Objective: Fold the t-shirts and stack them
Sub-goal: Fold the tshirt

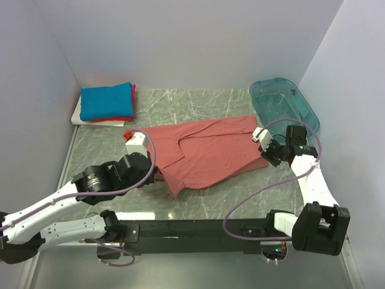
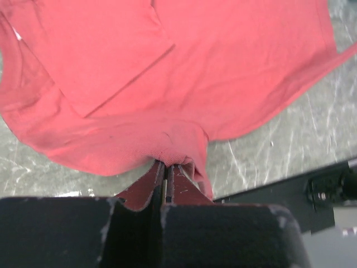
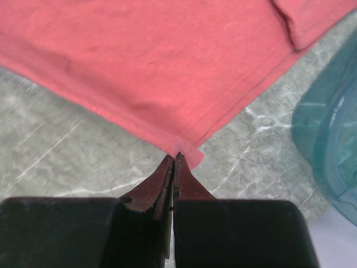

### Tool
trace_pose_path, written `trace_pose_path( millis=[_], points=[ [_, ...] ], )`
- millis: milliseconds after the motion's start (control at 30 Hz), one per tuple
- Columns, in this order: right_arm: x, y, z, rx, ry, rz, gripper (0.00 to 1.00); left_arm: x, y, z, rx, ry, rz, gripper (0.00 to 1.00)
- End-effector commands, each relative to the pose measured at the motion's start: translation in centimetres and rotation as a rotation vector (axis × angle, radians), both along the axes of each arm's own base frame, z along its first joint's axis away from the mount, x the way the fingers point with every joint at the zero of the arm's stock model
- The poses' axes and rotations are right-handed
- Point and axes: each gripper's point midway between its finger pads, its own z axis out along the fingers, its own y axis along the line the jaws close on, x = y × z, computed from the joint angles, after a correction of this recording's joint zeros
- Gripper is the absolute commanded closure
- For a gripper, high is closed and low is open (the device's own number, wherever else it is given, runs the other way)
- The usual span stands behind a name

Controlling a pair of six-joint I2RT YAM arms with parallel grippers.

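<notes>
Where the table [image 1: 252, 192] reached its far left corner, three folded shirts lay stacked: the blue shirt [image 1: 107, 101] on top, the red shirt [image 1: 112, 120] under it, the white shirt [image 1: 77, 115] at the bottom. Nearer, the left gripper [image 2: 166, 166] was pressed together, pinching a bunched edge of the pink shirt [image 1: 204, 153], which lay spread across the table centre. The right gripper [image 3: 174, 158] was pressed together at the shirt's right corner; it had caught the hem. A teal bin [image 1: 283, 102] stood far right.
</notes>
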Motion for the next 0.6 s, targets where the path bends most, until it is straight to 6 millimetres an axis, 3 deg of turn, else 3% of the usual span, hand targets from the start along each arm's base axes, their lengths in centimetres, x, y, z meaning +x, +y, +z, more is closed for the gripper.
trace_pose_path(
  millis=[0, 200, 367, 567],
  points=[
    [3.9, -0.5, 3.1, 0.025, -0.120, -0.086, 1.00, 2.3, -0.6, 2.2, -0.041, -0.071, 0.047, 1.00],
    [6.5, -1.2, 3.2, 0.055, -0.115, -0.167, 1.00, 5.5, -0.2, 3.0, -0.046, -0.107, 0.076, 1.00],
    [7.7, -1.1, 2.7, 0.082, -0.101, -0.182, 1.00, 8.2, 0.0, 2.7, -0.072, -0.109, 0.087, 1.00],
    [8.8, -1.2, 2.6, 0.092, -0.098, -0.204, 1.00, 10.0, 1.0, 2.0, -0.066, -0.108, 0.110, 1.00]
  ],
)
